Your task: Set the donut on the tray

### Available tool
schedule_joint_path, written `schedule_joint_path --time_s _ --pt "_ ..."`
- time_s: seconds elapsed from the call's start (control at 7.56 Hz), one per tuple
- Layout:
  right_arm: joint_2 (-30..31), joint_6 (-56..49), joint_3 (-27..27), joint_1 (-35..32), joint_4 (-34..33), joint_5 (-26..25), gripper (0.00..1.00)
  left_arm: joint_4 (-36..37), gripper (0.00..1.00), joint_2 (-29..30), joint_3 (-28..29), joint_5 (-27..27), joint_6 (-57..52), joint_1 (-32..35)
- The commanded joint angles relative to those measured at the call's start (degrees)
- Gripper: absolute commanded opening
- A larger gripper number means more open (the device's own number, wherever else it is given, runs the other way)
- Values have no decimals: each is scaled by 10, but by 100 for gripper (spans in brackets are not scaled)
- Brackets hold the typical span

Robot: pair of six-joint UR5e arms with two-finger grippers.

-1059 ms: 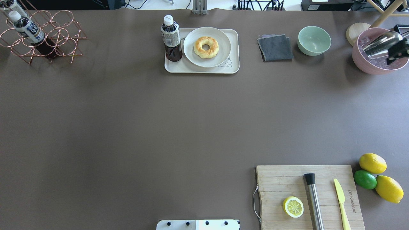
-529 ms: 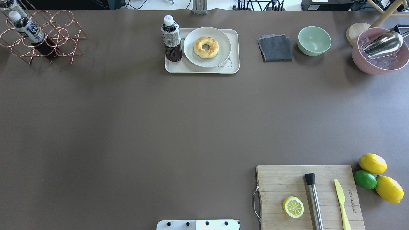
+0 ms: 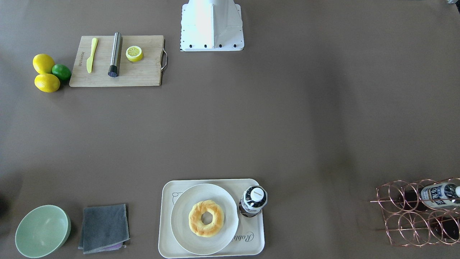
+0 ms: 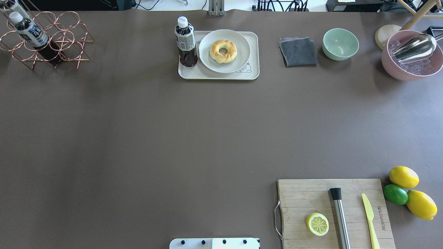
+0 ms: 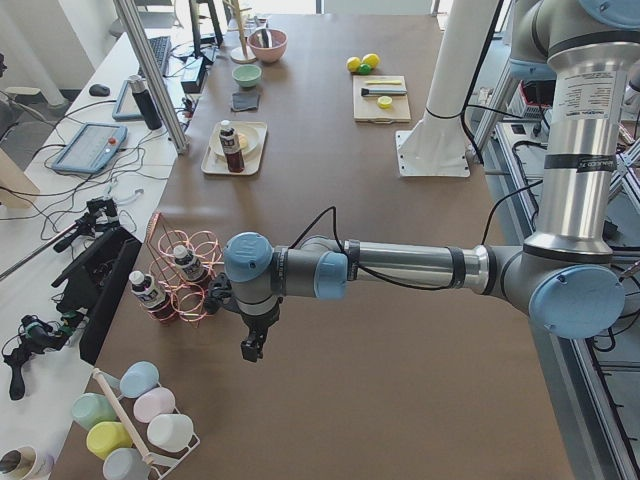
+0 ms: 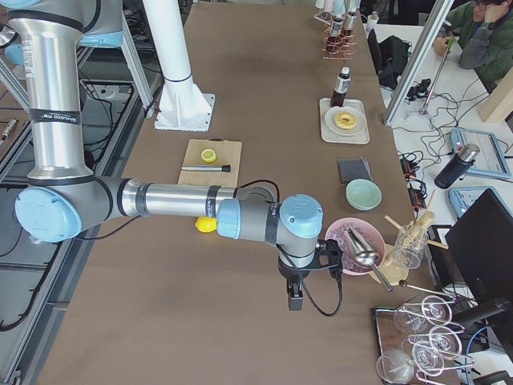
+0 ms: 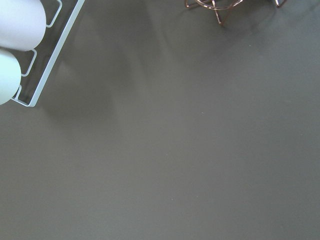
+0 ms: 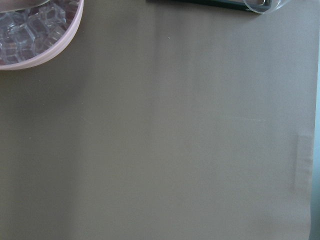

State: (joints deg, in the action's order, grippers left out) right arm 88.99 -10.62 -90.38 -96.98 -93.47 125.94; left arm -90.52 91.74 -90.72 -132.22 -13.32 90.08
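Note:
The donut (image 4: 223, 51) lies on a round white plate (image 4: 240, 55) that sits on the cream tray (image 4: 221, 75) at the table's far side. It also shows in the front view (image 3: 206, 218), with the tray (image 3: 251, 248) under the plate. My left gripper (image 5: 252, 350) hangs over bare table near the copper rack, far from the tray. My right gripper (image 6: 295, 303) hangs over bare table beside the pink bowl, also far from the tray. Both show only in the side views, so I cannot tell whether they are open or shut. Neither holds anything I can see.
A dark drink bottle (image 4: 185, 41) stands on the tray's left part. A grey cloth (image 4: 298, 52), a green bowl (image 4: 340, 44) and a pink bowl of ice with a metal scoop (image 4: 412, 55) lie to the right. A copper rack (image 4: 45, 39) stands far left. A cutting board (image 4: 335, 212) with a lemon half lies near right.
The right gripper, seen over the pink bowl at the overhead view's right edge, has moved out of that view. The donut, plate and tray have not moved.

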Motion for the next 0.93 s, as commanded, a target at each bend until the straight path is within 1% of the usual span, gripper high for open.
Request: schedule_joint_path --time_s 0.0,0.26,0.4,0.66,0.79 --pt "1 2 -1 0 0 0 100 3 99 -5 5 -3 0 4" --pt "11 1 -1 0 6 -7 100 3 99 -7 5 -11 0 5" --pt "15 -1 -1 4 14 -22 100 3 99 -7 5 -11 0 5" --pt "17 -2 -2 14 16 -79 100 3 99 -7 5 -11 0 6" --pt "17 2 -1 14 16 -77 100 3 99 -7 5 -17 0 6"
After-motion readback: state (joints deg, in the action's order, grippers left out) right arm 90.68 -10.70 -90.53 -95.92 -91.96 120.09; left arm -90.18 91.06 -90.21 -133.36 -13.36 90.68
